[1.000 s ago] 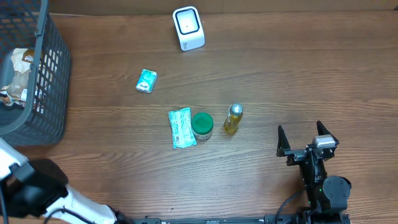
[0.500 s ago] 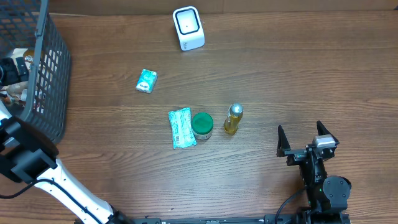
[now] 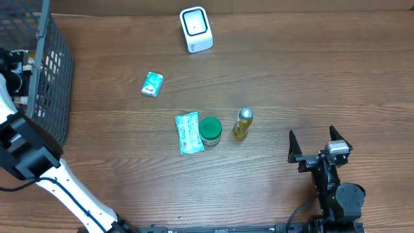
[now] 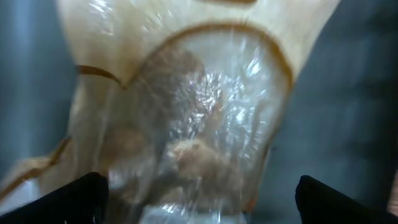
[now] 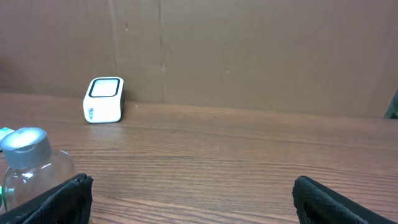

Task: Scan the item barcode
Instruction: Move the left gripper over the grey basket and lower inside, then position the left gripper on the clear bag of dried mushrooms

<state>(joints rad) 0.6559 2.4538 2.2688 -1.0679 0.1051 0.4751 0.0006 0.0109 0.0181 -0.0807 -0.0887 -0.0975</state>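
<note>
Left tool [image 4: 202, 200] was down inside the dark grey mesh basket [image 3: 57, 77] at the far-left edge of the wooden desk [image 3: 291, 71]. Its jaws were spread wide, w/ nothing clamped. Directly ahead, filling the wrist view, sat the crinkly clear-and-brown plastic snack packet [image 4: 199, 112]. That's prob. the item to scan, and it was in the basket, not yet picked. Contact w/ the film couldn't be told, as the view was blurred.

Right tool [image 3: 312, 139] was parked low-right over the desk, jaws fully apart, holding nothing.

Doing the step well, as I judged it:
- Go in a bit further so both fingers straddle the pkt body, not just a loose corner. Film that thin will likely slip or crumple.
- Close gently, since the contents looked crushable.
- Lift straight up to clear the basket wall before swinging over.
- No barcode showed in either view, so after the lift the pkt may need turning to find it.
- Then carry it to the white box-shaped scanner [image 3: 196, 29] at the back of the desk, well apart from the basket, and present the code flat to its window.

Risk: glare on the shiny film could spoil the read.
</note>
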